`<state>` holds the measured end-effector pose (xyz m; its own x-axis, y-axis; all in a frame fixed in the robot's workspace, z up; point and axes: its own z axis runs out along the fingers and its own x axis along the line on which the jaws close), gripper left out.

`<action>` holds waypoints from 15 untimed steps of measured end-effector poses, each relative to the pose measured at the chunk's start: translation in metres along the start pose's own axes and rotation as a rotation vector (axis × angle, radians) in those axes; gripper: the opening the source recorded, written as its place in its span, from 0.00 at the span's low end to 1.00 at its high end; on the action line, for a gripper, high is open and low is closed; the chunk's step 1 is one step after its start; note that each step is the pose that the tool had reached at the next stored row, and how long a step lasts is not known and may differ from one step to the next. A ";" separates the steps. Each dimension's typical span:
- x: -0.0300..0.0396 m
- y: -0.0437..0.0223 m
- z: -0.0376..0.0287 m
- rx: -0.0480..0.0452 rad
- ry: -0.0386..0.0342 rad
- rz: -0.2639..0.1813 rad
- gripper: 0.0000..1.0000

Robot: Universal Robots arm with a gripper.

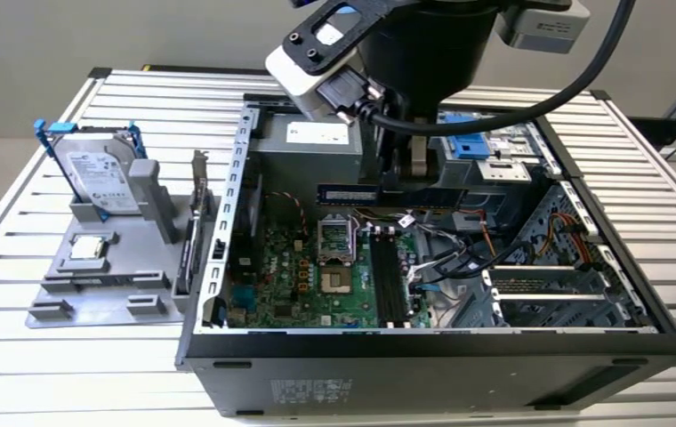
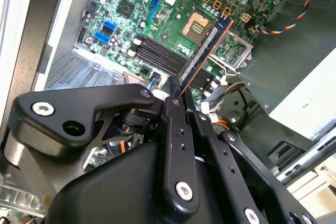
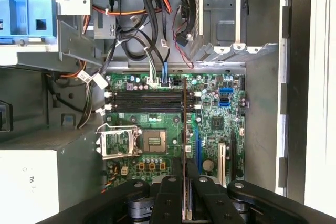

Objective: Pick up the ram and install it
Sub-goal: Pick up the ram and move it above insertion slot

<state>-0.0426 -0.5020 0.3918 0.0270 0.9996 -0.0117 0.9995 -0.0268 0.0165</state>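
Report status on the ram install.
Hand shut on ram stick. Stick above motherboard, crosswise to slots, not seated. Cables near slot ends.

The worktop (image 1: 29,356) is a surface of pale metal slats that run across the scene. Two things stand directly on it. An open black computer case (image 1: 433,365) takes up the middle and the exterior view's right, reaching toward the near edge. Just beside it, on the exterior view's left, sits a grey holder tray (image 1: 89,289), with bare slats showing around it.
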 end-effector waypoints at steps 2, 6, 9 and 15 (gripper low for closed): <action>0.0001 0.0022 0.0000 0.0000 0.0000 0.000 0.00; 0.0002 0.0072 0.0001 0.0000 -0.0001 0.000 0.00; 0.0003 0.0108 0.0001 0.0001 -0.0001 0.000 0.00; 0.0005 0.0179 0.0003 0.0000 0.0000 0.000 0.00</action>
<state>-0.0247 -0.5020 0.3917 0.0272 0.9996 -0.0117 0.9995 -0.0270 0.0165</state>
